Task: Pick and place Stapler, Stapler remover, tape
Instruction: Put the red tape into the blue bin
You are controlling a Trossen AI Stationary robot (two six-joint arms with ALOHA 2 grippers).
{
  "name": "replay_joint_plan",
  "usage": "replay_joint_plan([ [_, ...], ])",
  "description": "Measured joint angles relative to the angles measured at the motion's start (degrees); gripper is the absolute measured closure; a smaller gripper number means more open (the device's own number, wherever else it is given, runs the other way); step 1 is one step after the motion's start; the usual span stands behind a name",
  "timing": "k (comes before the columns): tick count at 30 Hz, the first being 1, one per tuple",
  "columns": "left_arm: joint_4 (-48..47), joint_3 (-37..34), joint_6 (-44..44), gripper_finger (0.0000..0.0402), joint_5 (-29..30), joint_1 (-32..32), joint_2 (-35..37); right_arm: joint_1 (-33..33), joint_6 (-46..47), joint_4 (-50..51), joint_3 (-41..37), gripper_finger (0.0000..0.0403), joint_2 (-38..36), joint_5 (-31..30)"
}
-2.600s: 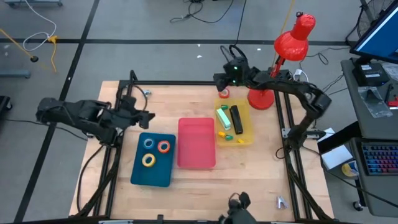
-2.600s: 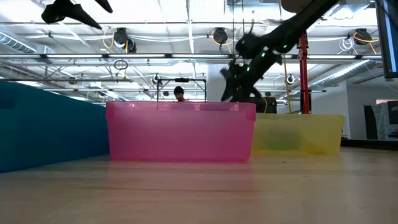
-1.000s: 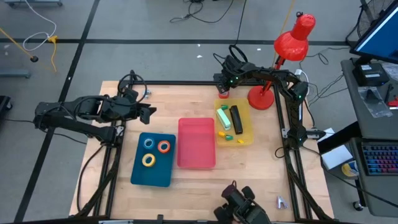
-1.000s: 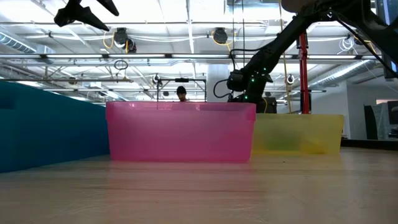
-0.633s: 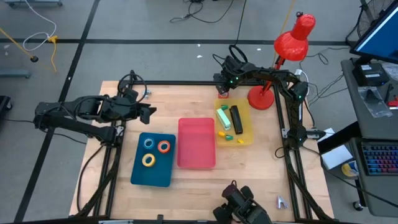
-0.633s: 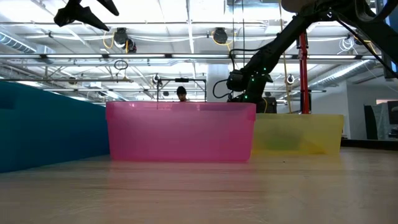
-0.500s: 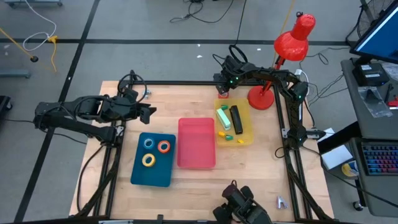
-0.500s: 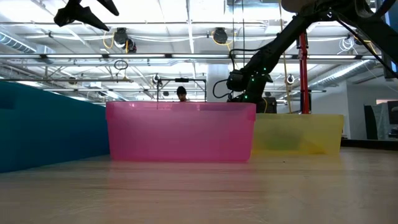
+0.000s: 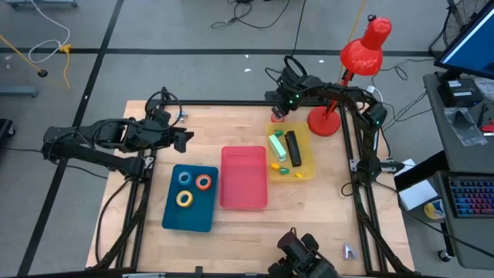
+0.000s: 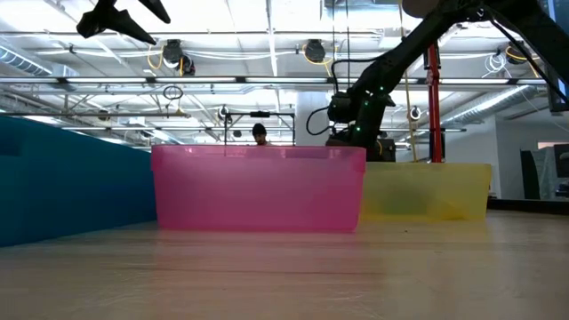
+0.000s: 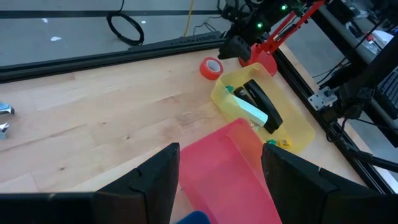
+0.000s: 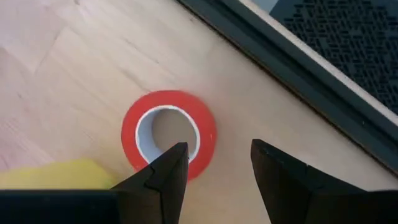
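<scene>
No text, label, brand, number or sign can be read in any of the views.

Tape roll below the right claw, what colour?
Red tape roll with a white core; right wrist view shows it best.
</scene>
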State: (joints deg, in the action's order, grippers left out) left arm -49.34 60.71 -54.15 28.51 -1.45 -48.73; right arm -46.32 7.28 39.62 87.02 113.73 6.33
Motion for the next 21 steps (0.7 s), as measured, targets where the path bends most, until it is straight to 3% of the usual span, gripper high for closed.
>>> replay_joint_plan([
  [21, 3.41, 0.00, 2.49, 0.0174, -0.02, 0.00, 0.00, 0.54, 1.23, -12.32, -8.61, 0.0236, -0.02, 1.18],
])
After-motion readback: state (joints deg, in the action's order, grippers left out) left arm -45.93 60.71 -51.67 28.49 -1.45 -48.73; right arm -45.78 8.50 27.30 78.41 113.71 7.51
